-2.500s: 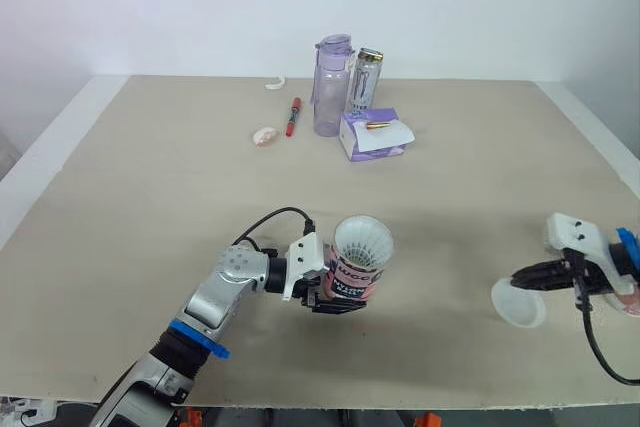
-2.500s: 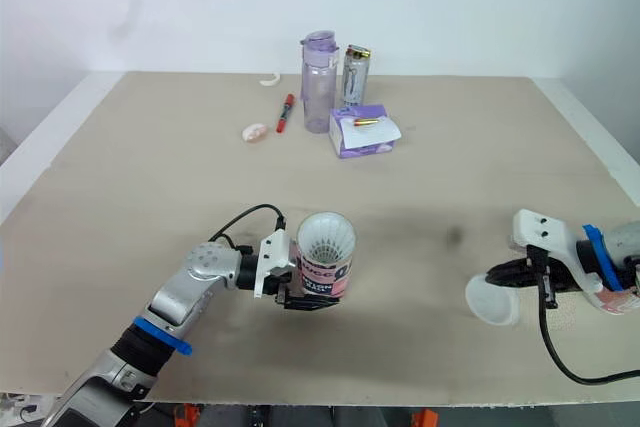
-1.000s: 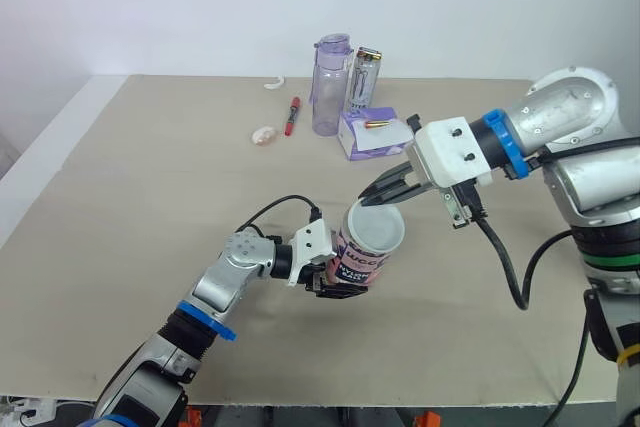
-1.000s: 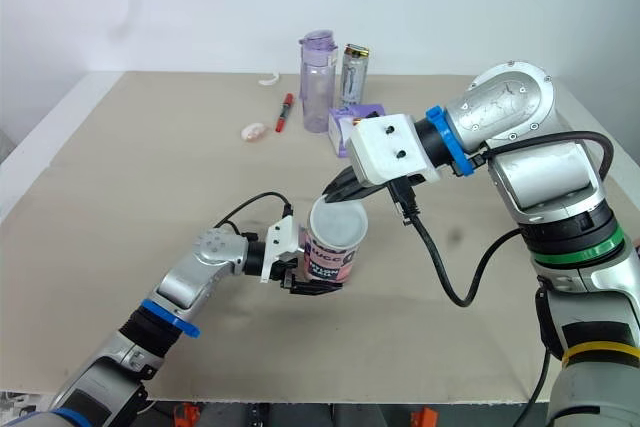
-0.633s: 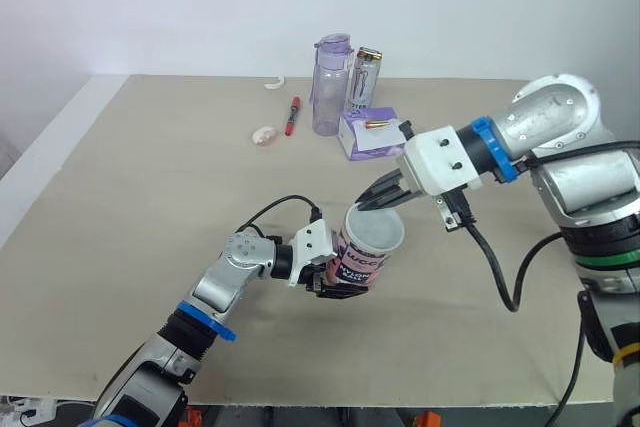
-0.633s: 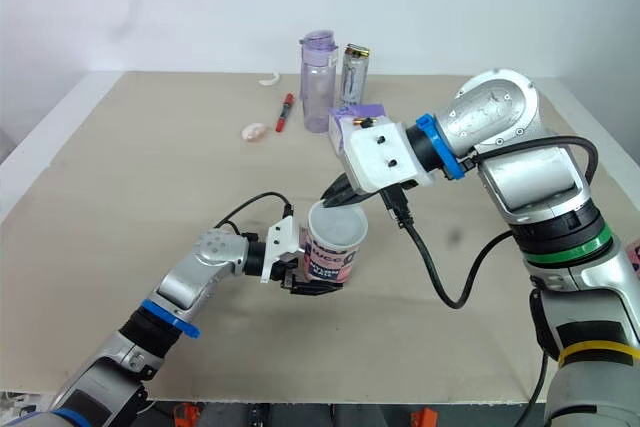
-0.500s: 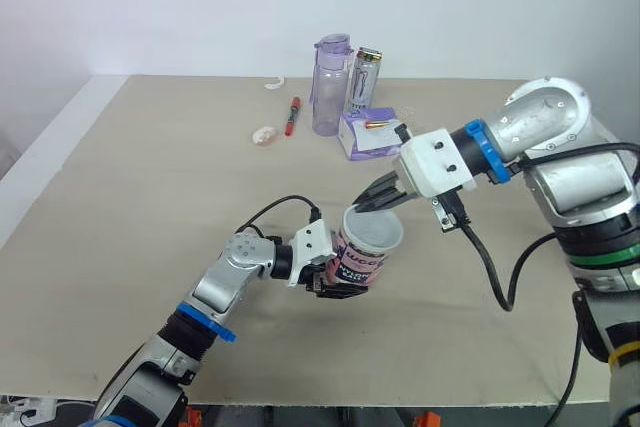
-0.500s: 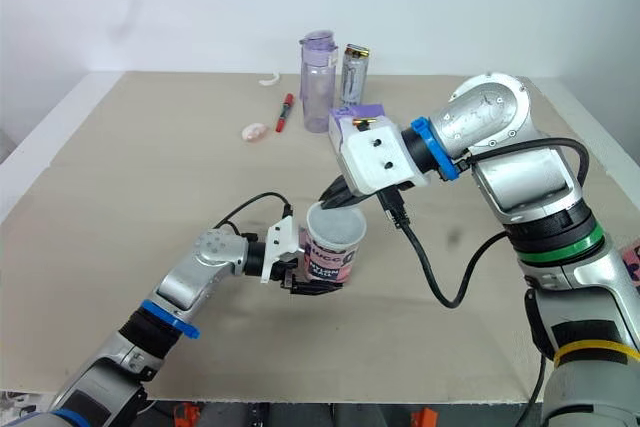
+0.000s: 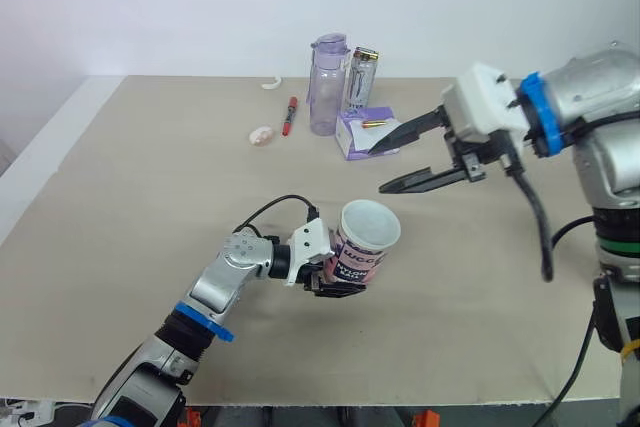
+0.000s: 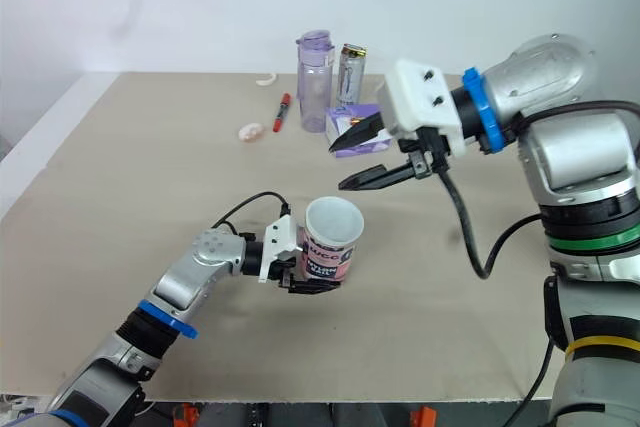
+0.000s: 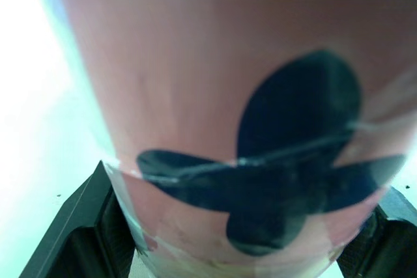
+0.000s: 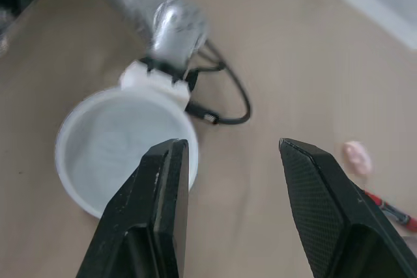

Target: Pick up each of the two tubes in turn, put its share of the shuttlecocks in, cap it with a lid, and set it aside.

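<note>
Landmark: tube, clamped in the left gripper.
Right of it and nearer: bare desk, open passage.
Left: that gripper's arm and black cable.
Above and beyond: right gripper, jaws spread, clear of the tube.
Far behind, well apart: bottle, can, purple box, red pen.

Desk matt, pale beige, smooth, faint grain; tube wrapped in glossy pink printed film, sheen lines in the left wrist view; lid translucent white plastic, smooth; right gripper fingers black plastic, finely textured, matt; bottle translucent lilac plastic; can shiny metal.
</note>
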Motion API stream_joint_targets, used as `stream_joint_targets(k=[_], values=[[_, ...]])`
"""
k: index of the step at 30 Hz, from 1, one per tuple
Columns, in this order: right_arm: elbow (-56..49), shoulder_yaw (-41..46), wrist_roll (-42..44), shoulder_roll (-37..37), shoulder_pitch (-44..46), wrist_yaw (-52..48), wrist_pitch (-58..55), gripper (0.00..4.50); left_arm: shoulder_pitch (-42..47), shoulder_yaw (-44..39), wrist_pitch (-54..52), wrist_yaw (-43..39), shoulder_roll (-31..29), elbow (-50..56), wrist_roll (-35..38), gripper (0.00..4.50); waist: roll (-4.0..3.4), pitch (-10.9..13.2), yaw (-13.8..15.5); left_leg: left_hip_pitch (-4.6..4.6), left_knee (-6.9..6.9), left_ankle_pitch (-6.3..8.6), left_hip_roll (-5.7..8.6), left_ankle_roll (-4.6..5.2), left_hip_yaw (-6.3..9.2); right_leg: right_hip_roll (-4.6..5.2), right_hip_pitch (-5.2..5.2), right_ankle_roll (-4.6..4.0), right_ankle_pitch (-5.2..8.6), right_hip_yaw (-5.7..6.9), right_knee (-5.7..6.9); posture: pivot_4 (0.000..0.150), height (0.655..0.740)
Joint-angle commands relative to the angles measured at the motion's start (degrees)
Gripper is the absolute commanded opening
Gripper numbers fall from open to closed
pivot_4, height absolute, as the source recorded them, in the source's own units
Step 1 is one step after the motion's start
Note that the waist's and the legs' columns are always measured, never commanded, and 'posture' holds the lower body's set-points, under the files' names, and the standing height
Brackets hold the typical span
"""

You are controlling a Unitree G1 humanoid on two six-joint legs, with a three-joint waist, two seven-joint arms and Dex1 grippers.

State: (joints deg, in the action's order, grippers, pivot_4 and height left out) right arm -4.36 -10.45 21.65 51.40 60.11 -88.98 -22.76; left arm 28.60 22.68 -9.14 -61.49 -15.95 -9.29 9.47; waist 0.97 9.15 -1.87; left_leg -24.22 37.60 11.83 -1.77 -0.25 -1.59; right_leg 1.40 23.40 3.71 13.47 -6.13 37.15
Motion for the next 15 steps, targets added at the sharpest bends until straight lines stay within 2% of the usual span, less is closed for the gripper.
stream_joint_targets(k=[1,2,3,12,15], values=[[-6.8,0.8,4.6,0.7,-3.3,0.9,-8.5,1.04,0.0,-0.3,-1.8,1.8,-1.1,-3.0,-2.3,3.50,0.02,0.0,-0.3,0.02,-0.01,-0.01,-0.01,0.01,0.02,-0.01,0.01,0.04,0.01,0.02,0.00,0.150,0.7400],[-8.1,0.0,4.7,0.7,-4.3,1.4,-9.8,0.73,0.0,-0.3,-1.8,1.8,-0.9,-3.0,-2.2,3.50,0.03,0.0,-0.3,0.02,-0.01,-0.01,-0.01,0.02,0.04,-0.02,0.00,0.04,0.01,0.04,0.00,0.150,0.7400],[-9.0,-0.6,4.7,0.7,-5.0,1.9,-10.9,0.15,0.1,-0.3,-1.8,1.8,-0.9,-3.1,-2.2,3.50,0.02,0.0,-0.4,0.01,-0.01,-0.01,0.00,0.02,0.02,-0.01,0.03,0.06,-0.01,0.02,0.01,0.150,0.7400],[-7.2,-10.0,-4.8,-0.2,-6.7,2.3,-7.6,0.15,-0.1,-0.3,-1.6,2.0,-1.0,-3.1,-2.2,3.50,0.07,0.0,-0.7,0.00,-0.01,-0.02,0.02,0.03,0.00,0.00,0.05,0.07,0.00,0.01,0.00,0.150,0.7400],[-5.5,-12.9,-8.5,-0.5,-7.5,1.8,-4.8,0.15,-0.2,-0.5,-1.7,2.2,-1.2,-3.0,-2.2,3.50,0.38,-0.2,-0.7,0.06,-0.01,-0.02,0.00,0.03,0.03,-0.01,0.01,0.06,-0.01,0.04,0.00,0.150,0.7400]])
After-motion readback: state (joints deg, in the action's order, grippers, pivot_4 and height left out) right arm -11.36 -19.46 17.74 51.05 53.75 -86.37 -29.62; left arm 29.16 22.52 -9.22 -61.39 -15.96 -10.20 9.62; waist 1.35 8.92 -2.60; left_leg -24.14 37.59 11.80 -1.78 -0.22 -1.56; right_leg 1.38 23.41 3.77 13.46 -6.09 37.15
